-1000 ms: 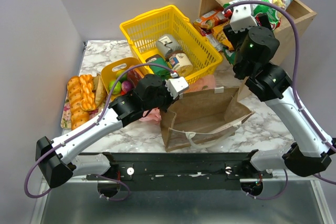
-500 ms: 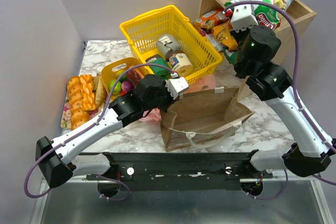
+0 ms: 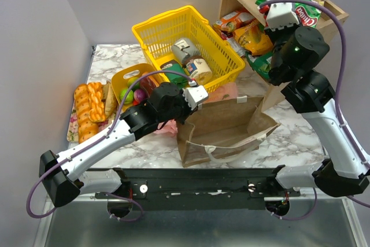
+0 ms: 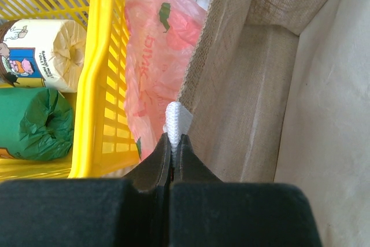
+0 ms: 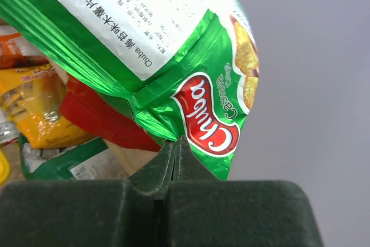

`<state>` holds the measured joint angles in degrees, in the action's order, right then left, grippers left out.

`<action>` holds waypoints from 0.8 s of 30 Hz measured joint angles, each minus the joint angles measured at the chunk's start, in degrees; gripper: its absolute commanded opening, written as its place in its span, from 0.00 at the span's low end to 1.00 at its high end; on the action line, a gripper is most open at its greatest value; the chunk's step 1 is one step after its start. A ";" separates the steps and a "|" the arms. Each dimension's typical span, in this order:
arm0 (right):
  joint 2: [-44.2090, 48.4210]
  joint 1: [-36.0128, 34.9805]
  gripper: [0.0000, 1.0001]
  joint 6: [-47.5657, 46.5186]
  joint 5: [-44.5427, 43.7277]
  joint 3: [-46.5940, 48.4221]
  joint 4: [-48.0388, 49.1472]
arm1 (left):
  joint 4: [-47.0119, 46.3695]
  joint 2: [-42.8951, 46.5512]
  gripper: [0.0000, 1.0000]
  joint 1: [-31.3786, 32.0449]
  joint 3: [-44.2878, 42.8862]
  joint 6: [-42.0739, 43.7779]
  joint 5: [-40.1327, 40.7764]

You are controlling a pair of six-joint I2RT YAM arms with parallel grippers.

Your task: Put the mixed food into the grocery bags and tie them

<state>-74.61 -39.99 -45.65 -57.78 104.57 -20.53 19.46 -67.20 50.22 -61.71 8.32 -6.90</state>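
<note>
Nearest the camera, a black rail (image 3: 202, 189) carried both arm bases at the edge of a white, grey-veined marble table (image 3: 289, 143). Just beyond it, the brown paper bag (image 3: 225, 128) sat on the marble with its mouth open. The left gripper (image 4: 172, 143) was clenched on the bag's white handle (image 4: 174, 117) at the rim (the wrist view showed the cord pinched between closed fingers). Behind that rim, the pink plastic bag (image 4: 153, 67) lay crumpled between the paper bag and the yellow mesh basket (image 3: 185, 39), pressed against both. Wrapped rolls lay in the basket. To the left, a yellow oval tub (image 3: 121, 79) held toy fruit (image 3: 134, 93). A braided bread loaf (image 3: 88, 111) lay beside the tub, near the table's left edge. Farther back on the right stood a wooden shelf (image 3: 335, 13), with snack packets (image 3: 251, 36) spilling from its lower level. At the top of the shelf, the right gripper (image 5: 175, 148) was clamped on the bottom seam of the green-and-white crisp packet (image 5: 173, 39), well apart from both bags. Whether the packet rested on the wood could not be told. Plain grey walls (image 3: 115, 4) closed in the table at the left and back.
</note>
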 measured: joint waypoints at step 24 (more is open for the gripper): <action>5.73 0.00 0.01 -22.29 -4.79 5.95 21.18 | 0.07 -0.33 0.00 0.55 -0.33 -0.04 0.02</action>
<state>-68.88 -39.99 -67.94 -62.57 110.52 0.64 19.53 -67.53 50.76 -62.04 8.27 -6.87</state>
